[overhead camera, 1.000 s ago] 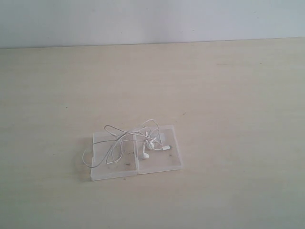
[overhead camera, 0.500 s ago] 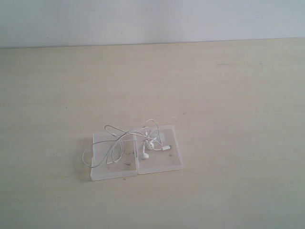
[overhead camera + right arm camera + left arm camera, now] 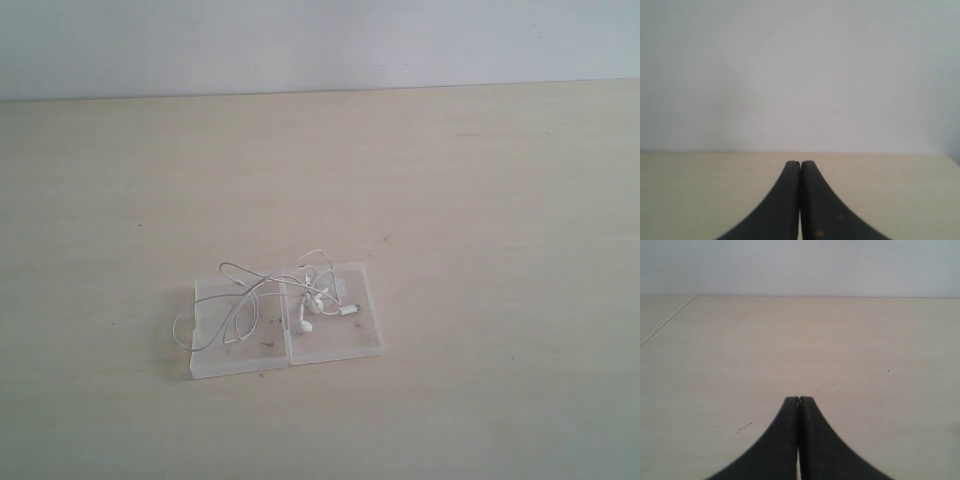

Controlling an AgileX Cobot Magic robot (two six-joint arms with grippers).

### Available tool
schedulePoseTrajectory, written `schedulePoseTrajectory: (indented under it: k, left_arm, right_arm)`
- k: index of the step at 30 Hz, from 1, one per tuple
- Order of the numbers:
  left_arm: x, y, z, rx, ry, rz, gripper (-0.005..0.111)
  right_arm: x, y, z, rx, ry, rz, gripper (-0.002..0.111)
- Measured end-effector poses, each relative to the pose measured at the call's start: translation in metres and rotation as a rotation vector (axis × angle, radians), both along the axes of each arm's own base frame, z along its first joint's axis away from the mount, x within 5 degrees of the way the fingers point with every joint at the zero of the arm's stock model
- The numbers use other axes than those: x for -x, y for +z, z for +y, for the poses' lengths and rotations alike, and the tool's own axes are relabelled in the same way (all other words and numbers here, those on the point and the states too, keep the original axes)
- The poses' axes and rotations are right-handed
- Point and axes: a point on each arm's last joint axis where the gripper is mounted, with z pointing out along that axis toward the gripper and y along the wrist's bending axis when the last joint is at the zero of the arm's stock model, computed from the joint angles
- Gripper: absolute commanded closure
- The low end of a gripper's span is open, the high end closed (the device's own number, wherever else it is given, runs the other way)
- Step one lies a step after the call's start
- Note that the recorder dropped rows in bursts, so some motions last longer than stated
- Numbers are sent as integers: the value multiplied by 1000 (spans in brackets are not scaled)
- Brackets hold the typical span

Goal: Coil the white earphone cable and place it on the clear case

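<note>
The clear case lies open and flat on the table in the exterior view, two square halves side by side. The white earphone cable rests in loose loops on top of it, with the two earbuds and the plug on the right half; one loop hangs past the left edge. Neither arm shows in the exterior view. My left gripper is shut and holds nothing, over bare table. My right gripper is shut too, with nothing in it, facing the wall. Neither wrist view shows the case or the cable.
The light wooden table ends at a pale wall along its far side. A thin seam line crosses the tabletop in the left wrist view.
</note>
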Motion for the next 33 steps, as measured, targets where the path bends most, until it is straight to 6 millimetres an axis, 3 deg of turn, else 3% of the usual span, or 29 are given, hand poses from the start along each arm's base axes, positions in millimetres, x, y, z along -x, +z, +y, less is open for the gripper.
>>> schedulePoseTrajectory:
  k: [4,7,33]
  left_arm:
    - [0,0,0,0,0,0,107]
    - [0,0,0,-2,0,0,107]
    - [0,-1,0,-1,1,7,107]
  right_arm:
    - [-7,-32,0,-19,-3,71,108]
    - [-8,-41,0,-24,-4,95,108]
    - [-7,-51,-1,21,-18,205,108]
